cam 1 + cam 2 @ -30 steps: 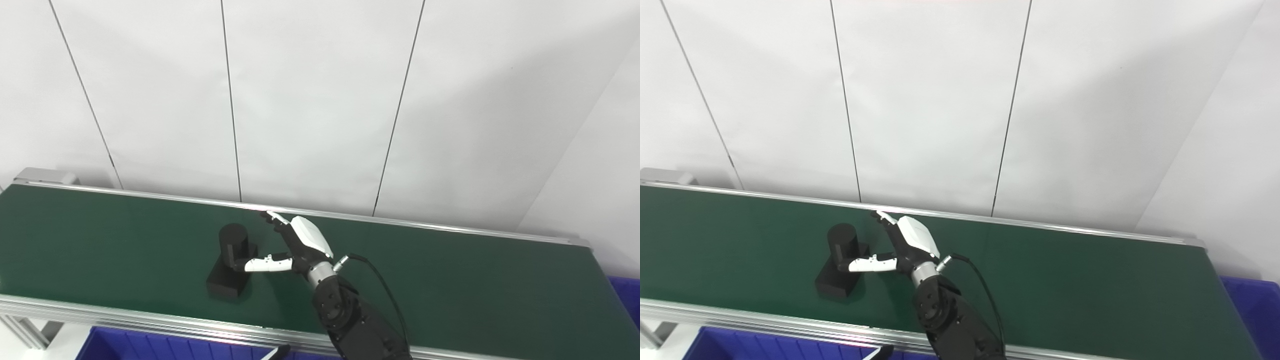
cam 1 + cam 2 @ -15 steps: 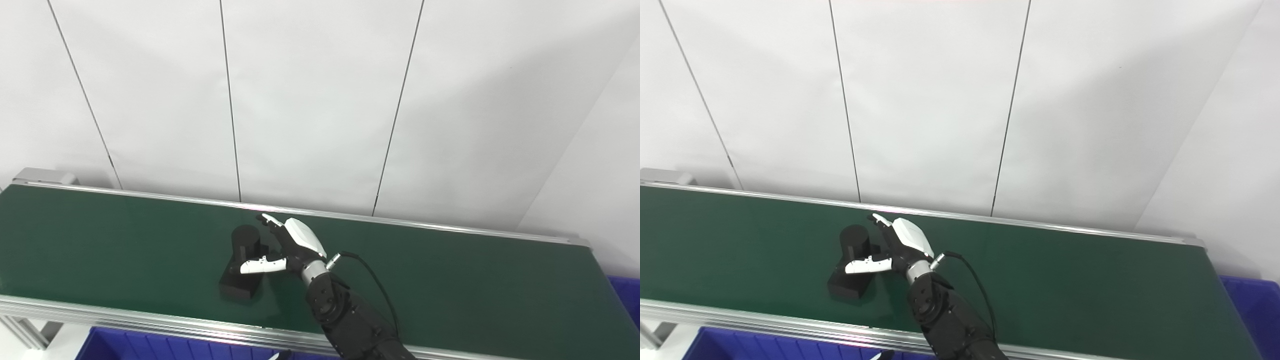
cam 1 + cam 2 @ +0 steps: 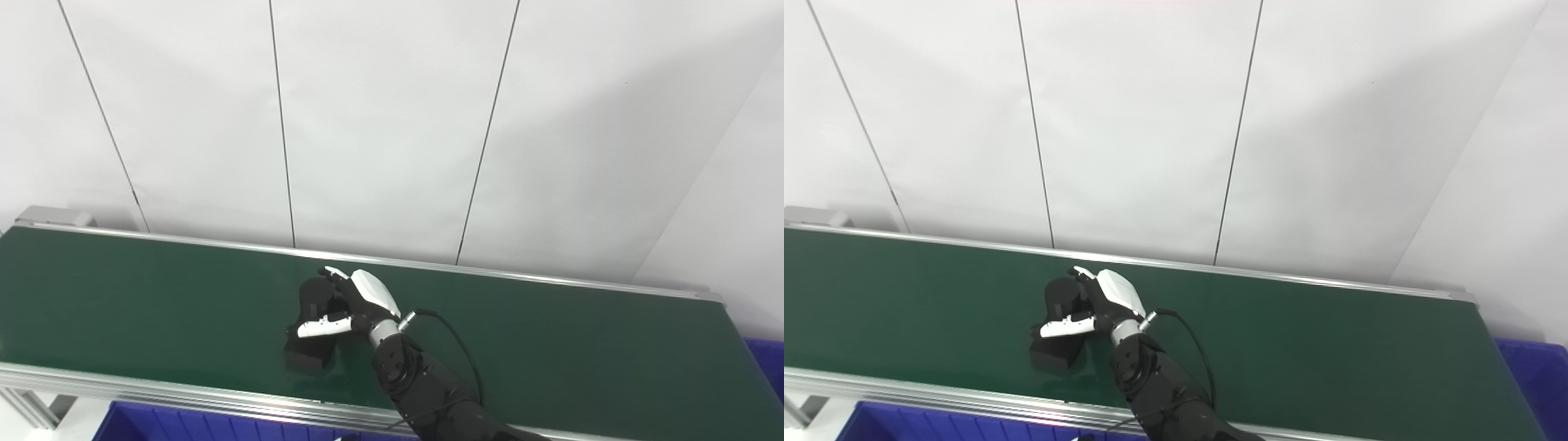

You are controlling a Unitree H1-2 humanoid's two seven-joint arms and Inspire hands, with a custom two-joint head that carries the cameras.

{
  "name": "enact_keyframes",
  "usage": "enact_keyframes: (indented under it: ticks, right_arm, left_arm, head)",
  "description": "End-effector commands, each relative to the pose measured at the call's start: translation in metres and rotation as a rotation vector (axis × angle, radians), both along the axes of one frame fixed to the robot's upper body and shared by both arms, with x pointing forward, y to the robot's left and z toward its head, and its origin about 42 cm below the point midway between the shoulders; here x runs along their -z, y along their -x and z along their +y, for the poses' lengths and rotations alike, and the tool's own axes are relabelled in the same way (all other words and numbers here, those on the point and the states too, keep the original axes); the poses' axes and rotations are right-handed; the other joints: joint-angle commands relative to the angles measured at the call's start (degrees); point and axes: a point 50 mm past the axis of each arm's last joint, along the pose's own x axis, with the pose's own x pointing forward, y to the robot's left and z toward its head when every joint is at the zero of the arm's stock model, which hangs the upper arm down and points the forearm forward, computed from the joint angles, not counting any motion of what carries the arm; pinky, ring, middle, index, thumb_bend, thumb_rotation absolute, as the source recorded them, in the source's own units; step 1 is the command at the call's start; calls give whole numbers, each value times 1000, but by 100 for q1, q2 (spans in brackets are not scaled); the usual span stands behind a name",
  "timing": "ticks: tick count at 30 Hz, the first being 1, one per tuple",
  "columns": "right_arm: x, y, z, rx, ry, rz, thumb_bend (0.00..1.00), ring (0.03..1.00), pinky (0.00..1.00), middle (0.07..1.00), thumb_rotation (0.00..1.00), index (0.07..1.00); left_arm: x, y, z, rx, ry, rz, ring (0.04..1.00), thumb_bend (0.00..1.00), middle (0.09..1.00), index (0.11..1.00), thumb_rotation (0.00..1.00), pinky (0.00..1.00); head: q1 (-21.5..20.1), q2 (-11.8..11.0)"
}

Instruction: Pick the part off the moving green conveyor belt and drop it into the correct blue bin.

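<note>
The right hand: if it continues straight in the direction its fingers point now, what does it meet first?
Most likely the black part. The right hand points left along the green belt, thumb across the part's front, fingers behind its cylinder. Actual contact is unclear.

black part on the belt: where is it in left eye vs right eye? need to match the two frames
Left eye view: the black part sits a little left of centre, low in the picture, on the green belt, against the right hand.
Right eye view: the black part lies further left, same height, at the right hand.
Shared landmark: the wall seam that meets the belt's far rail just above the part.
</note>
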Motion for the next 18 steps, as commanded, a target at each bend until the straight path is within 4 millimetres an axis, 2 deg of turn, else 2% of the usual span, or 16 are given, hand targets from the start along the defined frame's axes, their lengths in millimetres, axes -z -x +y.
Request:
enact_keyframes:
  ticks: [1, 3, 4, 5, 6, 8, 10, 11, 13, 15, 18]
  right_arm:
    - [-25, -3, 24, -6, -103, -96, 875, 766, 688, 817, 371, 845]
    - [-22, 0, 24, 24, -142, -108, 763, 694, 618, 751, 275, 786]
    - [-19, 2, 23, 56, -171, -118, 751, 687, 612, 744, 264, 779]
    - [-18, 3, 23, 77, -190, -124, 612, 630, 570, 685, 123, 681]
    - [-16, 6, 23, 106, -222, -138, 570, 615, 558, 671, 125, 616]
    - [-14, 8, 22, 150, -265, -151, 525, 517, 455, 499, 26, 543]
    - [-13, 10, 21, 181, -292, -158, 514, 438, 368, 444, 6, 524]
    - [-13, 11, 21, 196, -302, -162, 512, 401, 331, 426, 2, 515]
    - [-12, 12, 20, 221, -326, -171, 514, 415, 344, 437, 0, 505]
    - [-12, 12, 19, 245, -349, -178, 510, 421, 374, 486, 0, 511]
    - [-13, 12, 19, 260, -354, -193, 509, 417, 370, 486, 0, 518]
  left_arm:
    - [-9, -1, 2, -15, 37, -49, 932, 893, 928, 897, 1000, 924]
    - [-10, 1, 2, -21, 40, -48, 927, 863, 925, 897, 999, 923]
    - [-9, 2, 3, -24, 44, -42, 927, 860, 925, 898, 999, 923]
    - [-9, 3, 3, -25, 46, -37, 925, 842, 925, 902, 992, 926]
    - [-9, 4, 4, -26, 48, -33, 924, 837, 925, 903, 989, 927]
    - [-9, 7, 5, -32, 55, -23, 922, 838, 923, 905, 983, 929]
    - [-8, 8, 5, -35, 56, -19, 922, 840, 924, 906, 984, 930]
    - [-8, 8, 5, -34, 56, -19, 920, 841, 922, 906, 987, 924]
    - [-9, 8, 5, -29, 56, -19, 922, 845, 923, 907, 989, 926]
    - [-9, 7, 5, -22, 55, -20, 926, 845, 926, 905, 992, 929]
    - [-9, 6, 5, -17, 54, -20, 924, 842, 927, 909, 1000, 917]
  head:
    - [-7, 23]
    - [-15, 55]
    - [-29, 64]
    - [-29, 64]
    - [-35, 85]
    - [-43, 90]
    - [-43, 90]
    - [-55, 102]
    - [-72, 118]
    - [-103, 133]
    - [-129, 134]
